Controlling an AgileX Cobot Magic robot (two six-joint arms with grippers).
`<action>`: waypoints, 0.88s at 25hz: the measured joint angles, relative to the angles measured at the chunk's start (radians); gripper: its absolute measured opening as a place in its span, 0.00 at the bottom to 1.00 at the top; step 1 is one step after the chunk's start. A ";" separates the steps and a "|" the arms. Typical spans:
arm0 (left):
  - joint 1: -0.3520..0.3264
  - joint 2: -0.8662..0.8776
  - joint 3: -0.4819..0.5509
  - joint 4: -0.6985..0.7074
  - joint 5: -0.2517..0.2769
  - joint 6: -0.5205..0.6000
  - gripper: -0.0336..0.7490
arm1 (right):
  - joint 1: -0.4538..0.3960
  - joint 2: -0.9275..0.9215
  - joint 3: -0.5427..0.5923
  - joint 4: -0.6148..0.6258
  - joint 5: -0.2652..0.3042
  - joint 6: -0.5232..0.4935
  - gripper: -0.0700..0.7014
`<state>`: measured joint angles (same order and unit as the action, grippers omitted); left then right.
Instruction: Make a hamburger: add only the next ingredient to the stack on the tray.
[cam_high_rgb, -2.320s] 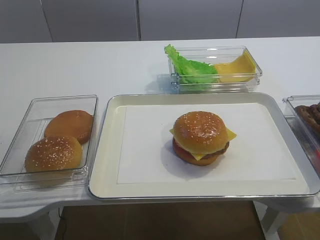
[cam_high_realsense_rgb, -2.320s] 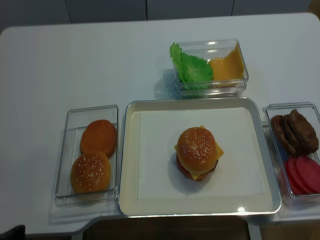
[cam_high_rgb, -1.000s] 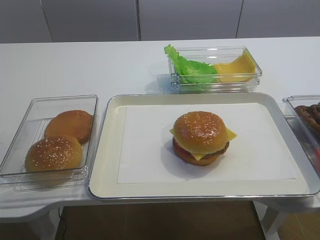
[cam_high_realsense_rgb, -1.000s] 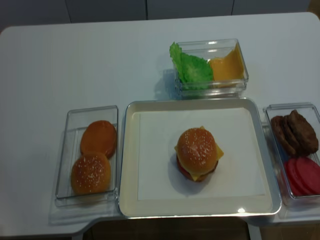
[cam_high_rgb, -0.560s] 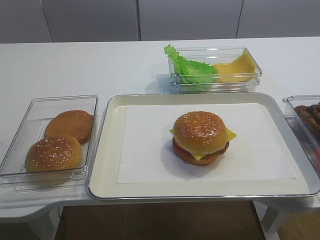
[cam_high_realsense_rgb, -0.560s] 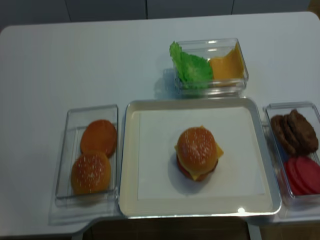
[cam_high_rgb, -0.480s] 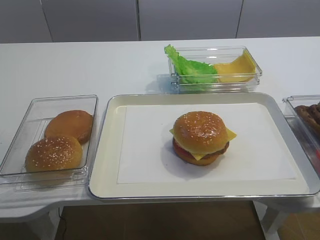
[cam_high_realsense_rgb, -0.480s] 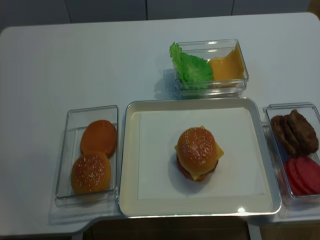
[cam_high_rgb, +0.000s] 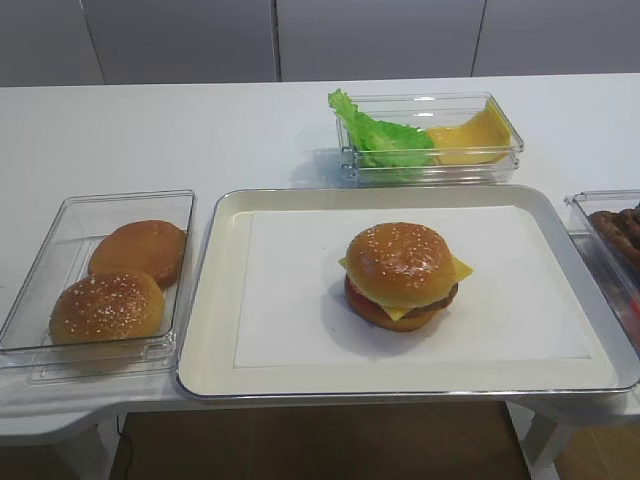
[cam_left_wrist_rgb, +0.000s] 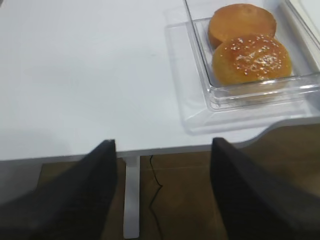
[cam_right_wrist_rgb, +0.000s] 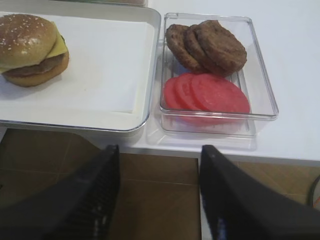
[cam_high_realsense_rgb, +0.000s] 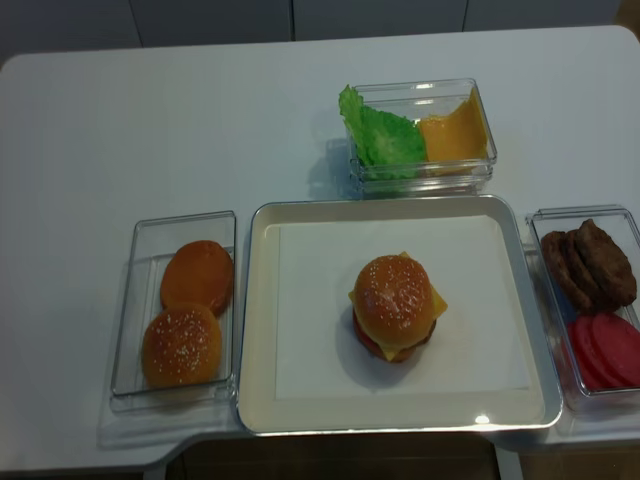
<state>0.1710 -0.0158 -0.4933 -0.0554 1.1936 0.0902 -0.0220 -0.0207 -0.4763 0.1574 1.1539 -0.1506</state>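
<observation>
Exterior high shows nothing moved since before: sesame bun top (cam_high_rgb: 400, 261) caps the stack (cam_high_rgb: 402, 300) (both pincers spread, empty).

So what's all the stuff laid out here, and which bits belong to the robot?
Assembled hamburger: one, sesame bun on top, on the tray.
Cream metal-rimmed tray: one, centre.
Clear plastic bins: three, left, back, right.
Spare sesame bun: one, golden, left bin.
Smooth seedless bun: one, tan, left bin.
Lettuce leaf: green, back bin.
Cheese: yellow, back bin.
Patties: three, brown, right bin.
Tomato slices: three, red, right bin.
Left gripper: black, open, empty.
Right gripper: black, open, empty.
</observation>
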 joint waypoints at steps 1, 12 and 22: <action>0.000 0.000 0.002 0.003 0.000 -0.009 0.60 | 0.000 0.000 0.000 0.000 0.000 0.000 0.59; -0.012 0.000 0.002 0.007 -0.002 -0.030 0.60 | 0.000 0.000 0.000 0.000 0.000 0.000 0.59; -0.077 -0.001 0.002 0.007 -0.004 -0.030 0.60 | 0.000 0.000 0.000 0.000 0.000 0.000 0.59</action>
<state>0.0945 -0.0165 -0.4917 -0.0488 1.1895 0.0604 -0.0220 -0.0207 -0.4763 0.1574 1.1539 -0.1506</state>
